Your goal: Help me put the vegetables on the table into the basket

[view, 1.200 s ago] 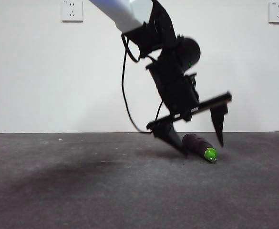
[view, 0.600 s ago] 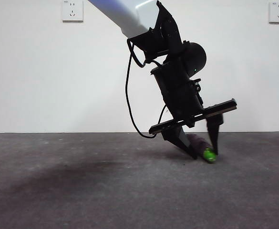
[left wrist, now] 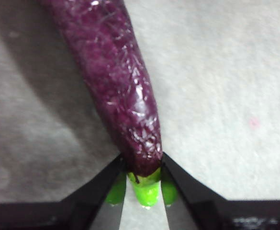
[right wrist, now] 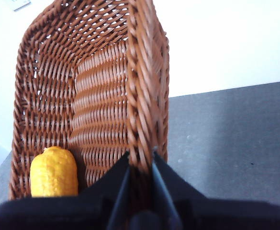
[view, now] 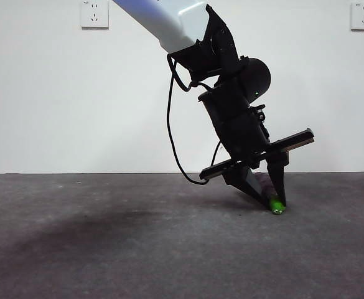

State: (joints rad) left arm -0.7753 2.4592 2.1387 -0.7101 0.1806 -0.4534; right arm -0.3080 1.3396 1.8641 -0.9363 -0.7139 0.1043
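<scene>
1. Since the frame 1 s back, left gripper (view: 270,198) has dropped to the table (view: 107,249) and its jaws have narrowed from a wide spread to a close pinch around the eggplant (view: 275,204).
2. Left wrist view: jaws shut on the eggplant (left wrist: 116,81) at its stem end, 1 pad on each side, right where the purple skin meets the green cap (left wrist: 145,189). Body extends away from the jaws, lying on the table (left wrist: 235,86).
3. Judgement: grip sits at the narrow end, far from the middle, so the long body may droop or swing on lift.
4. Right gripper (right wrist: 140,165) is clamped on the rim of the basket (right wrist: 101,81), holding it tipped up off the table (right wrist: 235,134); presumably to present it for loading.
5. A rounded yellow item (right wrist: 54,172) already lies in the basket's low end. Potato not seen in any view.
</scene>
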